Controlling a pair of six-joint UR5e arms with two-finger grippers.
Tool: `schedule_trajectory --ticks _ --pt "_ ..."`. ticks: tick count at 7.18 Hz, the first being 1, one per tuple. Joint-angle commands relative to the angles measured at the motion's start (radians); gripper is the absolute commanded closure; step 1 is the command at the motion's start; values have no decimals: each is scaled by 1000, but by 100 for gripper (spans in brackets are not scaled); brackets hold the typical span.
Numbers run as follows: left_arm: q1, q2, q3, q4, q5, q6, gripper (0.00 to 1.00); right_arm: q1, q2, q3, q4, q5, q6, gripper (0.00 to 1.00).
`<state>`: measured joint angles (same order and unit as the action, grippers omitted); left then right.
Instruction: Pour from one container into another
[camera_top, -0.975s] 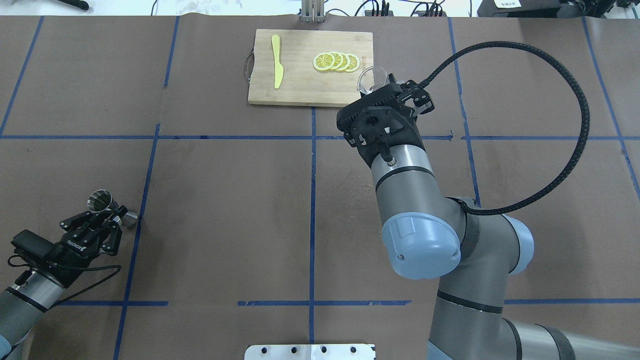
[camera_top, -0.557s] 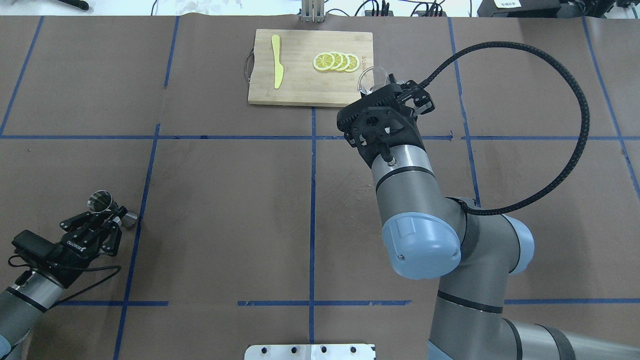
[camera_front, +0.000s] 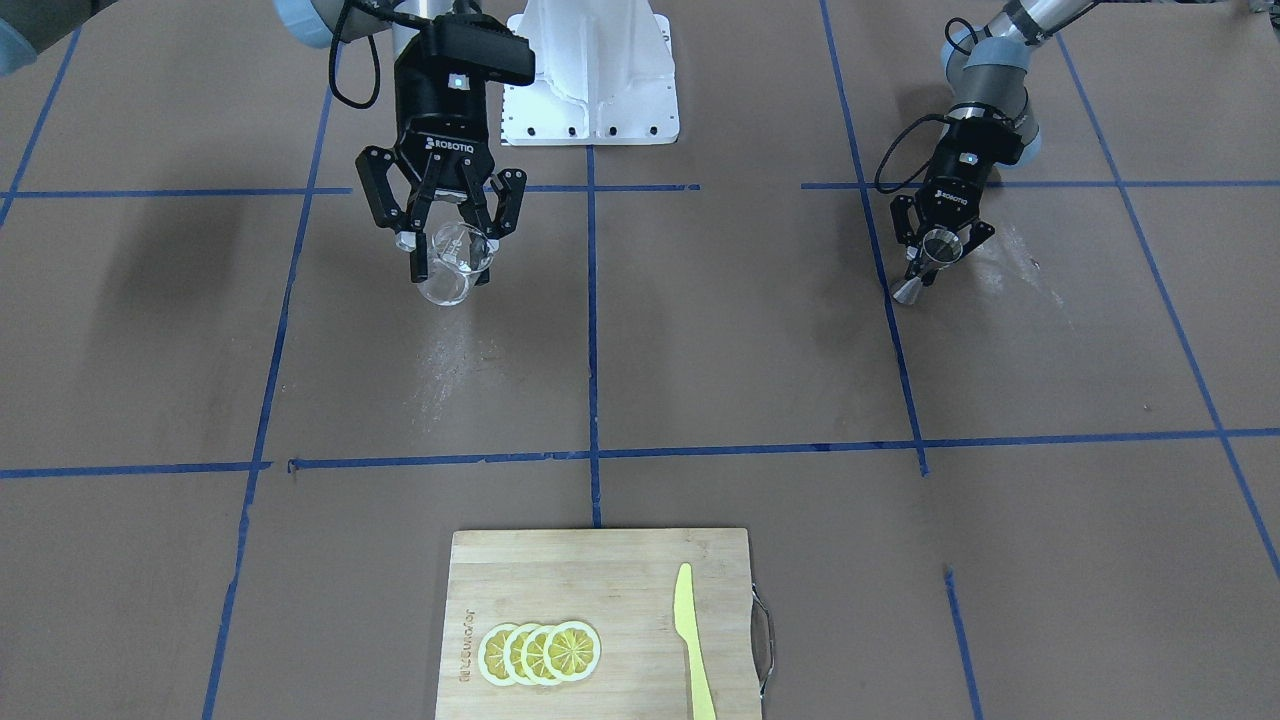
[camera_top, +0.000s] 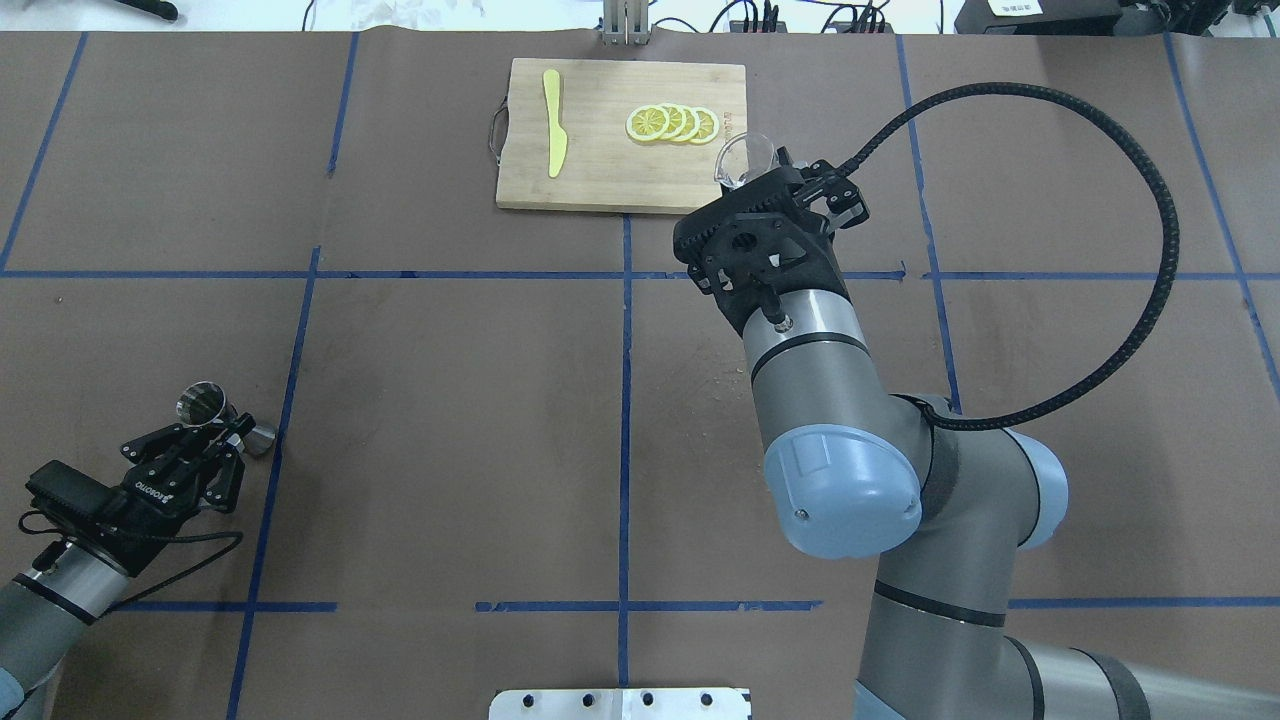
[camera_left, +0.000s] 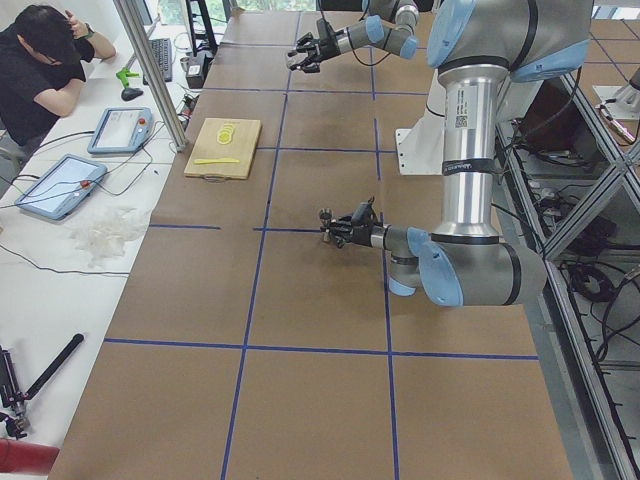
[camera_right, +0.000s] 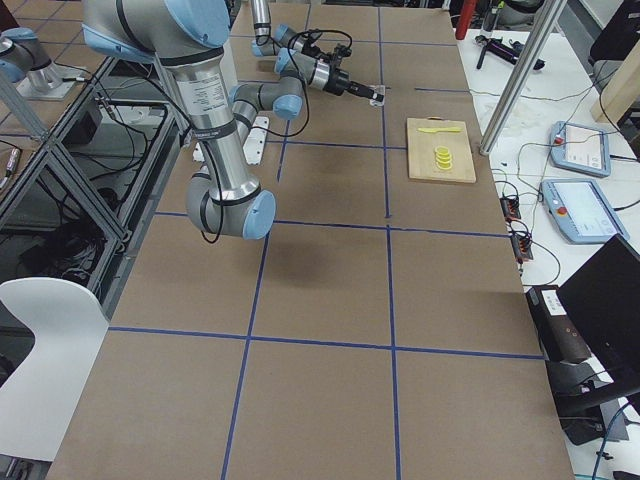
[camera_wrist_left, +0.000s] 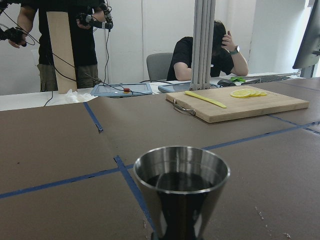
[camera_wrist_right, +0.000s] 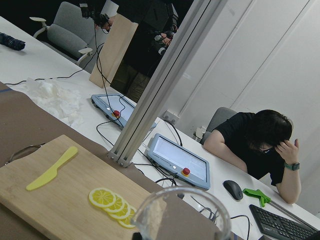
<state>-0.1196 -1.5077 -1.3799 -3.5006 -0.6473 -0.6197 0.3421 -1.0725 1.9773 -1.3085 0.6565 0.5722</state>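
A steel jigger (camera_top: 205, 404) with dark liquid in it (camera_wrist_left: 181, 184) is held at its waist by my left gripper (camera_top: 232, 432), which is shut on it low over the table's left side. In the front-facing view the jigger (camera_front: 936, 246) tilts a little in that gripper (camera_front: 938, 262). My right gripper (camera_front: 447, 252) is shut on a clear glass cup (camera_front: 452, 266), held raised above the table. In the overhead view the cup (camera_top: 745, 158) shows just past the right gripper (camera_top: 790, 185). The cup's rim (camera_wrist_right: 182, 212) looks empty.
A wooden cutting board (camera_top: 600, 180) lies at the far middle with lemon slices (camera_top: 672, 123) and a yellow knife (camera_top: 553, 135) on it. Blue tape lines cross the brown table. An operator (camera_left: 40, 60) sits beyond the far edge, next to tablets and cables.
The left gripper and its jigger have stayed still. The right arm and the glass cup have stayed still.
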Motion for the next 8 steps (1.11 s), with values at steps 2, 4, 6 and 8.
schedule_trajectory --ticks 2,4,6,8 --pt "0 -6 5 0 0 0 68 0 0 0 0 0 0 100" --pt "2 -6 12 0 0 0 63 0 0 -2 0 0 0 100" --pt "0 -6 12 0 0 2 61 0 0 -2 0 0 0 100" --pt "0 -5 12 0 0 2 49 0 0 -2 0 0 0 100"
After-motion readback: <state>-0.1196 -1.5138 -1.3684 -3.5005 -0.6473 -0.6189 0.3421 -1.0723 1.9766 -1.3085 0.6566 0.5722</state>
